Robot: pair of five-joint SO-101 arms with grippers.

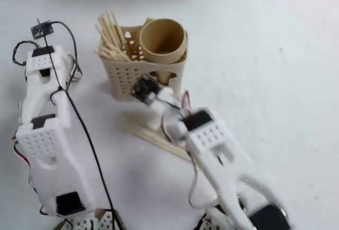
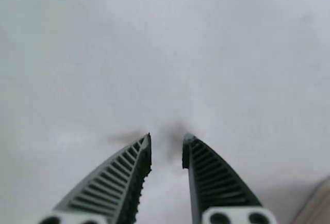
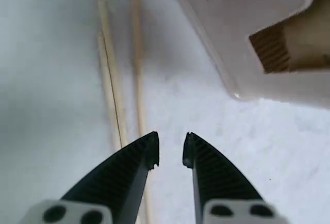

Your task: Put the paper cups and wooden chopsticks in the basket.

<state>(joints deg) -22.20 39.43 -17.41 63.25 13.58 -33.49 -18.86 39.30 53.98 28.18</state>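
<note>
**Right gripper low by the basket, with loose chopsticks not yet in.**

Its fingers are slightly apart and hold nothing, with the tips over the table just in front of the basket; the loose chopsticks lie flat there. A cup and a bundle of chopsticks are already inside the basket. As I judge it, the thin sticks could roll or slip from the tips, only one might lift, or the arm might nudge the basket. The left gripper, fingers narrowly apart and empty, hangs over the table to the left of the basket. The right arm hides part of the loose chopsticks, so their count is unclear, and I can't tell whether other cups are nested in the one that shows.
</note>
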